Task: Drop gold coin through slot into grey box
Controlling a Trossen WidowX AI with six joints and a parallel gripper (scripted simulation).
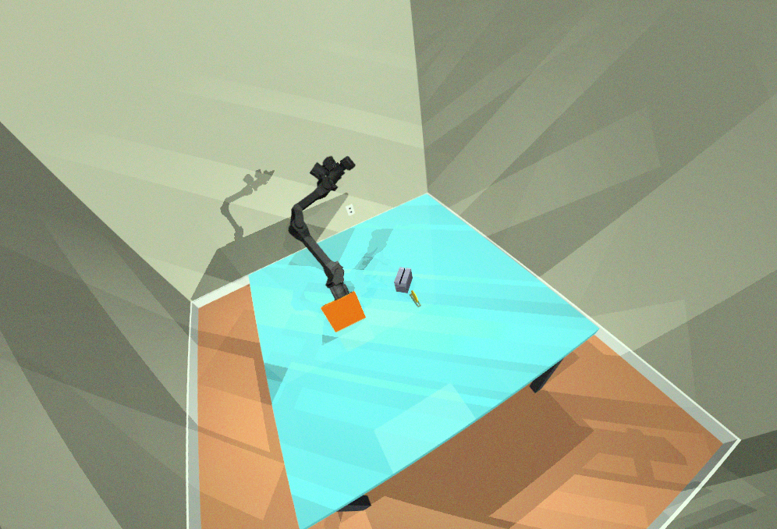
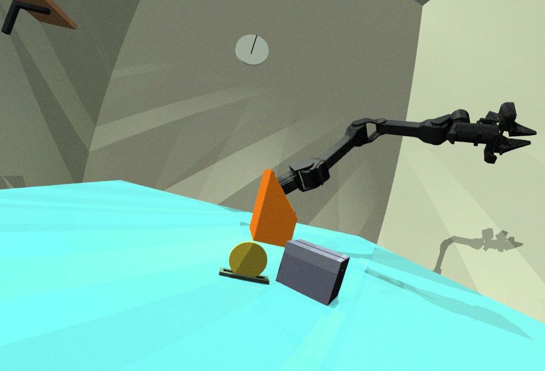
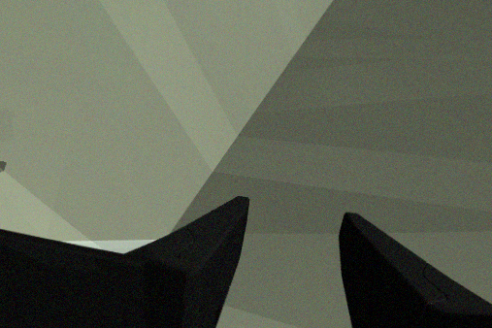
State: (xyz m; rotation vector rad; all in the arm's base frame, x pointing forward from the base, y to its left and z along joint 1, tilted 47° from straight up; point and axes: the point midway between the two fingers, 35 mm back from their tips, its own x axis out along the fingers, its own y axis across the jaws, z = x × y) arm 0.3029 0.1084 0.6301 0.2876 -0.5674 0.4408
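The gold coin point(image 1: 413, 296) point(image 2: 248, 259) stands on edge in the dark-green holder point(image 1: 418, 304) point(image 2: 262, 281). The closed grey box point(image 1: 403, 286) point(image 2: 308, 275) stands close beside the holder, with the narrow slot running along its lid. My gripper point(image 2: 532, 137) point(image 3: 294, 216) is partly open and empty. It is high up and far from the coin and box, on the box's side away from the holder, and points toward the walls. In the top view its fingers are hard to make out. The wrist view shows neither coin, holder nor box.
An orange slab point(image 1: 342, 311) point(image 2: 277, 214) is at the arm's base, near the box and holder. All stand on the cyan table point(image 1: 433, 374) point(image 2: 106, 306). A wall is behind the table, and a round clock point(image 2: 251, 50) hangs on a wall.
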